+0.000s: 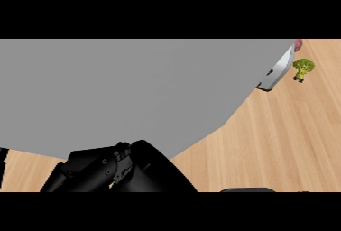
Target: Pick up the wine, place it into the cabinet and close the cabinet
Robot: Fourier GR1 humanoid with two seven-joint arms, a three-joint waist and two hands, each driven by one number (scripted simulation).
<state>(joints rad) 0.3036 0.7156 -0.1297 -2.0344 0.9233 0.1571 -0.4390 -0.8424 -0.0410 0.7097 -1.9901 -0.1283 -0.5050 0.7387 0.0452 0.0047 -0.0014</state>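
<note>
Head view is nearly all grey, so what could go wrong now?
1. The grey panel hides most of the counter, and no wine shows, so a reach might miss or bump something unseen.
2. The broccoli lies close to the panel's right edge; if that panel swings, it might knock the broccoli.
3. The left hand sits right at the panel's lower edge and could catch on it when it moves.
</note>
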